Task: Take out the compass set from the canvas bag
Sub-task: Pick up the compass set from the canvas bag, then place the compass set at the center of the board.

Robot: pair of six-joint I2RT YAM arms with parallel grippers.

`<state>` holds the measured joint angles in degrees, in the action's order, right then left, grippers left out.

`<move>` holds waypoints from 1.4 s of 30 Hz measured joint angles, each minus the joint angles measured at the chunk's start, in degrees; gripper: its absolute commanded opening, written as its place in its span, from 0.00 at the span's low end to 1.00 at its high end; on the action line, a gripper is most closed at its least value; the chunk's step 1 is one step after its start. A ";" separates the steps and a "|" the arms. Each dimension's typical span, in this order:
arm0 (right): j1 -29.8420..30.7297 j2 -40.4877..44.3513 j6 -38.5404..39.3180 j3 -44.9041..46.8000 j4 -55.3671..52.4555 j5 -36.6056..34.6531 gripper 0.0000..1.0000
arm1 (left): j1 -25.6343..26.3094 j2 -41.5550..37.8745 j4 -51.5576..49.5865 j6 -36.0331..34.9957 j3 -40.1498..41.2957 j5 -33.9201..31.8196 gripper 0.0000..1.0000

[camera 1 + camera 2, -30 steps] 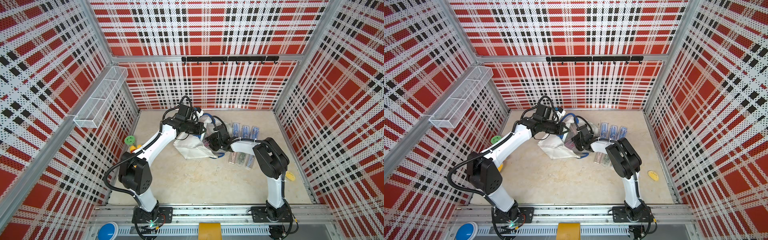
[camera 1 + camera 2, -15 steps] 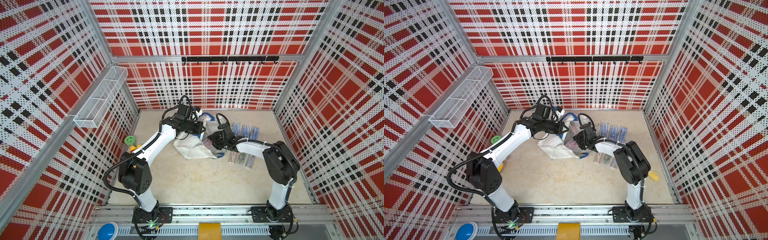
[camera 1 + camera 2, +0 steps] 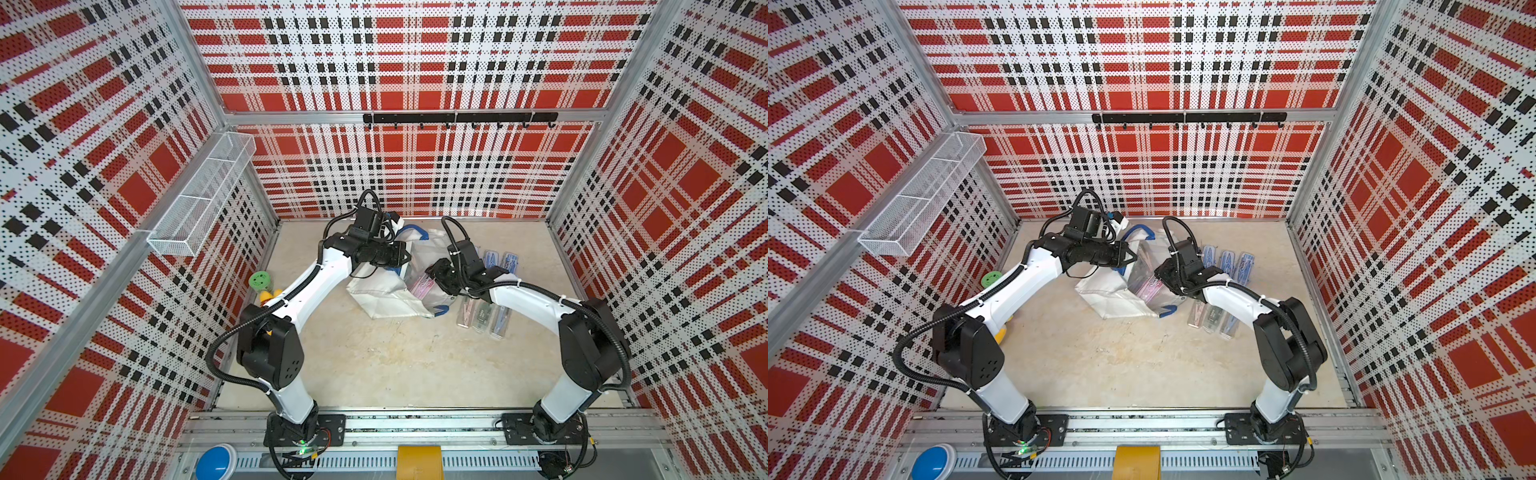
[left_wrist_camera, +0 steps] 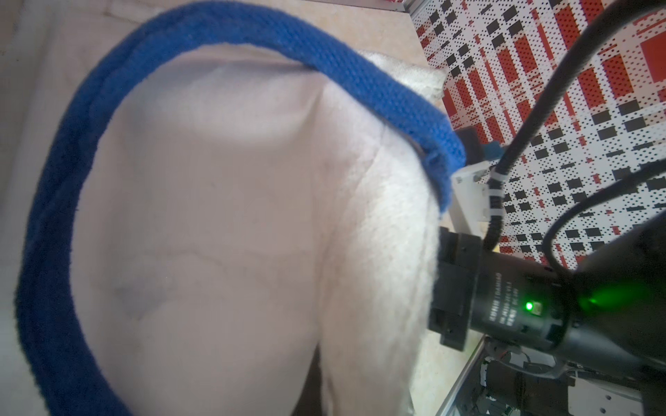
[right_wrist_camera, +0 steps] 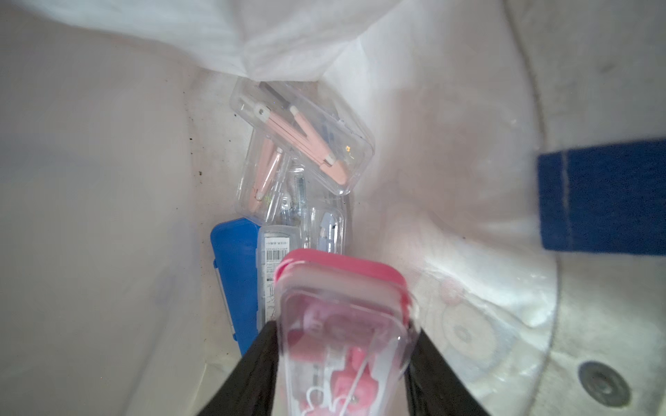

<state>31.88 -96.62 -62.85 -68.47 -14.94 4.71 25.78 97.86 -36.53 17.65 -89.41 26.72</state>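
Drawing the pink compass set [image 5: 342,306] out of the canvas bag [image 3: 386,295] is our step: the right gripper [image 5: 345,329] clamps its clear case, just inside the bag's mouth, above other cases [image 5: 306,144] deeper in. The left gripper [image 3: 405,258] is pinched shut on the bag's rim. We should pull straight out through the mouth, holding the rim taut so fabric cannot snag.
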 measured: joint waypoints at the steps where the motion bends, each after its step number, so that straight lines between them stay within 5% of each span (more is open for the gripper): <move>1: -0.15 0.57 1.03 -0.44 -0.96 -0.39 0.38 | 0.00 0.00 -0.02 0.04 0.00 -0.07 0.00; 16: -11.21 11.93 15.21 -1.09 -11.93 0.85 0.37 | -0.04 0.00 -0.17 0.09 -0.24 -0.26 0.00; 27: -31.06 15.37 27.08 -1.07 -22.03 8.28 0.36 | -0.48 0.00 -0.79 0.02 -0.76 -0.35 0.00; 42: -38.84 5.77 44.81 -10.78 -33.86 -2.19 0.38 | -1.33 -0.11 -0.39 0.09 -0.74 0.50 0.00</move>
<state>-6.96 -90.85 -18.04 -79.24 -48.80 2.52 24.45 97.76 -36.93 17.74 -90.15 27.22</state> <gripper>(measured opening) 0.520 0.063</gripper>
